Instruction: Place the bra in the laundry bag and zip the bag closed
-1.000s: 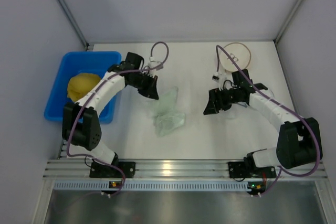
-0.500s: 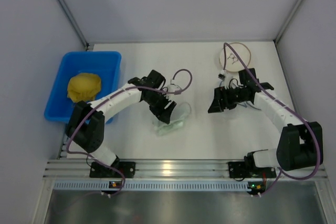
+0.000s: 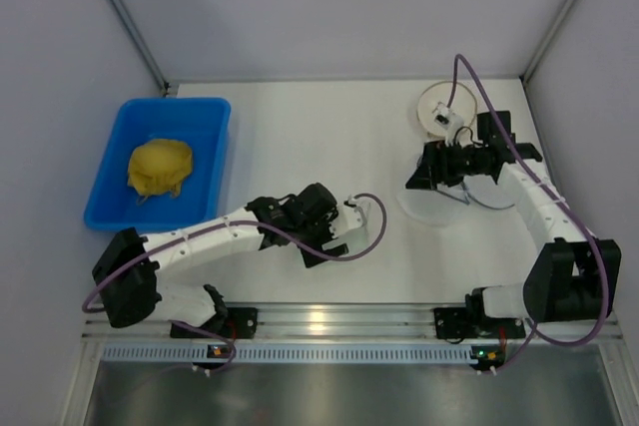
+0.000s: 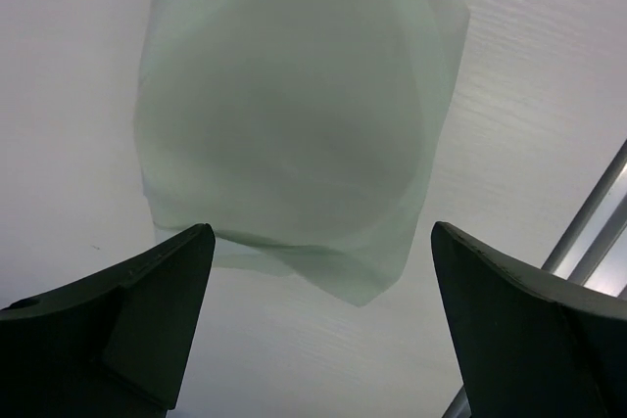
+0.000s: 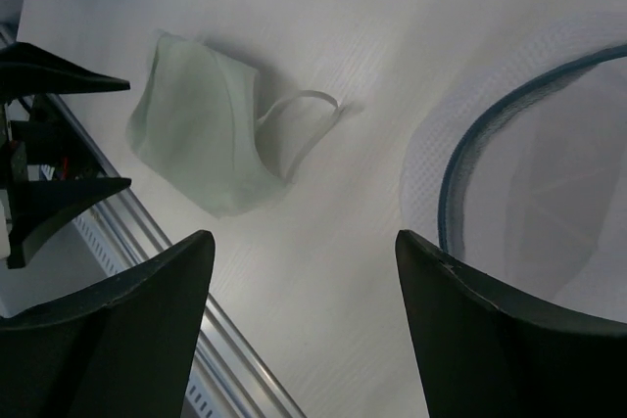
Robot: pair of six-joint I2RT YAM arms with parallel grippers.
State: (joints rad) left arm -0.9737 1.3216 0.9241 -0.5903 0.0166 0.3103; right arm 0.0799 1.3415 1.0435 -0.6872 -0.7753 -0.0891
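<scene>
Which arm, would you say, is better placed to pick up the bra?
Left. The left claw, open, faces the bra lying just ahead; the right claw, also open, hovers by the laundry bag, farther away.

Support: white table (image 3: pixel 329 137), matte, faint grain visible in the wrist views.

Directly on it:
- blue bin (image 3: pixel 222 147), far-left area, against the left wall.
- white disc (image 3: pixel 439 107) with tan rim, far-right area.
- laundry bag (image 5: pixel 460 144), right of centre, lying flat; translucent mesh, dark zipper rim showing as a curve. Just nearer than the disc.
- bra (image 5: pixel 201 139), pale mint, lying crumpled close to the table's near edge, left of centre. One thin strap loops out on the bag's side. Bra and bag apart, bare table between them.
</scene>
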